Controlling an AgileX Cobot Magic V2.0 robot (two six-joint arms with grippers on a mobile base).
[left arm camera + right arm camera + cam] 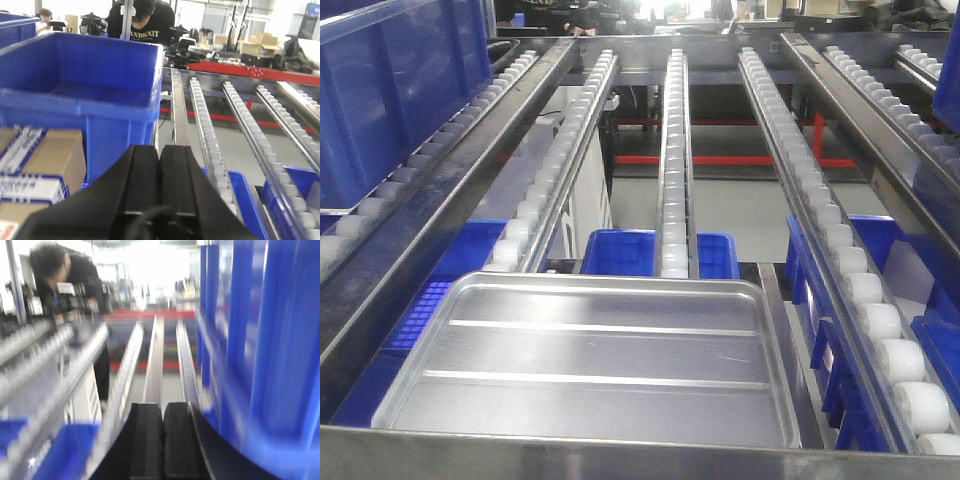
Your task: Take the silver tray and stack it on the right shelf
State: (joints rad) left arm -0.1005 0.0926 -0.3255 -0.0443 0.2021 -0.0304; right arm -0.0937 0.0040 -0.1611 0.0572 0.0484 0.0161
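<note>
The silver tray lies flat at the near end of the middle roller rack, just behind a steel front bar. It is shiny, with rounded corners and two long ribs. Neither gripper shows in the front view, and nothing touches the tray. In the left wrist view my left gripper is shut and empty, its black fingers pressed together beside a blue bin. The right wrist view is blurred; my right gripper is shut and empty over steel rails. Of the right shelf a roller rail and the edge of a blue bin show at the far right.
Three white roller tracks run away from the tray with open gaps between them. Blue bins sit below the rack. A large blue bin and cardboard boxes stand left of the left gripper. Tall blue bins rise right of the right gripper. A person stands beyond.
</note>
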